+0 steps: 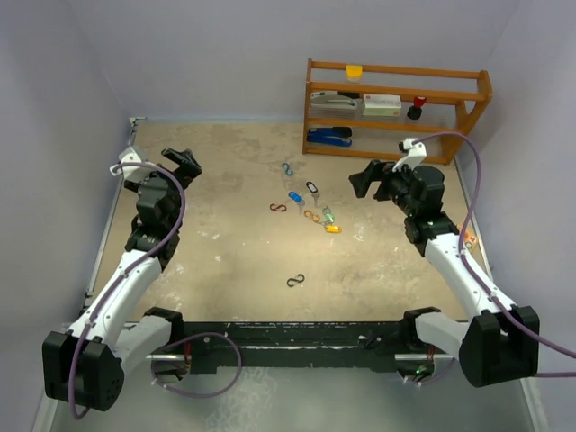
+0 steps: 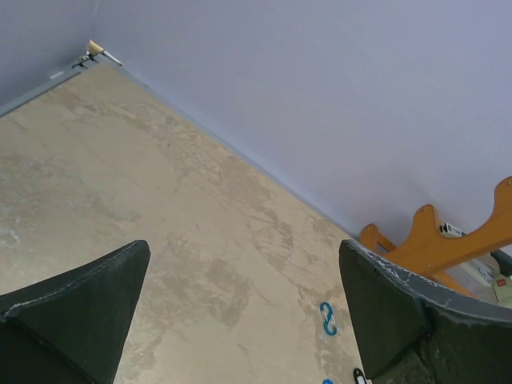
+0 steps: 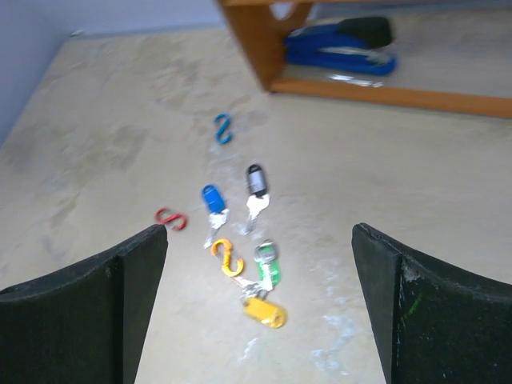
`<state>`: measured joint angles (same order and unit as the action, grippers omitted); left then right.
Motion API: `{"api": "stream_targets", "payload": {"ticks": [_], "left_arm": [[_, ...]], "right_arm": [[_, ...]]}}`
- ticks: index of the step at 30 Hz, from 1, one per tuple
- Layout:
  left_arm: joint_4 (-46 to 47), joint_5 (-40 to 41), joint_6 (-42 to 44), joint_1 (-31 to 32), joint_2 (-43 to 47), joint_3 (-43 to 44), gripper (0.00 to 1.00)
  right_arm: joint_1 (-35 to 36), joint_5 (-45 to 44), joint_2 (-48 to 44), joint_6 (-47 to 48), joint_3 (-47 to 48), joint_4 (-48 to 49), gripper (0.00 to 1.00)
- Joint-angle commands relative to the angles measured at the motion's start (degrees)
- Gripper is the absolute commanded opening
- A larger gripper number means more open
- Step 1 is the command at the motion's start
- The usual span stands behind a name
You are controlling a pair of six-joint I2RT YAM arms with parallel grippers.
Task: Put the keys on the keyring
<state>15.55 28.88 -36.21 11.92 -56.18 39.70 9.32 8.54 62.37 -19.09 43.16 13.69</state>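
The keys (image 1: 328, 216) are lying loose on the table (image 1: 225, 261), in front of the wooden shelf (image 1: 396, 94) and a little to its left. The black key (image 3: 254, 181) is lying nearest to the shelf, with the blue key (image 3: 212, 200) just beside it. The green key (image 3: 267, 268) and the yellow key (image 3: 264, 311) are lying farther from the shelf, close together. Wire hooks are mixed in among them. A blue hook (image 3: 222, 128) is lying between the black key and the shelf, and an orange hook (image 3: 227, 258) is lying between the blue key and the green key, just beside the green one. A red hook (image 3: 170, 218) is lying to the side of the blue key, away from the shelf. A black hook (image 1: 295, 282) is lying alone, well apart from the shelf and from the keys. A blue stapler (image 3: 340, 44) is being kept on the lowest board of the shelf. The right gripper (image 1: 363, 180) is being held above the table just in front of the shelf, with its fingers spread wide and gripping nothing, and it is pointing toward the keys. The left gripper (image 1: 183, 162) is being held far from the shelf, at the opposite side of the table. Its fingers are also wide apart and empty.
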Motion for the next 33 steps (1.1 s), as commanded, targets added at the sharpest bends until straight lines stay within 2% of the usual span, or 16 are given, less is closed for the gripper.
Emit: {"api": "stream_targets", "payload": {"ticks": [1, 6, 8, 17, 24, 28, 33], "left_arm": [[2.8, -3.3, -2.2, 0.1, 2.5, -2.3, 1.00], [-1.1, -4.4, -4.6, 0.1, 2.4, -0.9, 1.00], [-1.0, -5.8, -4.6, 0.1, 2.2, -1.2, 0.97], [-0.2, -8.2, -5.7, 0.1, 2.9, -1.2, 0.93], [-1.5, -10.6, -5.1, 0.1, 0.8, 0.9, 0.94], [-1.6, -15.1, -6.9, 0.1, -2.7, 1.6, 0.94], [-2.1, -19.1, -6.9, 0.4, -7.2, 4.1, 0.88]], "right_arm": [[0.1, 16.4, 1.6, -3.4, 0.3, 3.0, 1.00], [0.2, 12.2, 0.7, -3.9, 2.1, 0.6, 1.00], [0.1, 11.2, 0.0, -4.6, 1.2, 1.6, 1.00], [0.1, 21.6, 3.0, -11.4, -0.6, 8.7, 1.00], [0.2, 11.5, 2.3, -6.3, 1.7, 1.8, 1.00], [0.4, 7.5, 3.0, -2.1, 3.5, -5.2, 0.99], [2.2, 5.8, 5.4, 0.6, 5.0, -8.0, 0.97]]}}
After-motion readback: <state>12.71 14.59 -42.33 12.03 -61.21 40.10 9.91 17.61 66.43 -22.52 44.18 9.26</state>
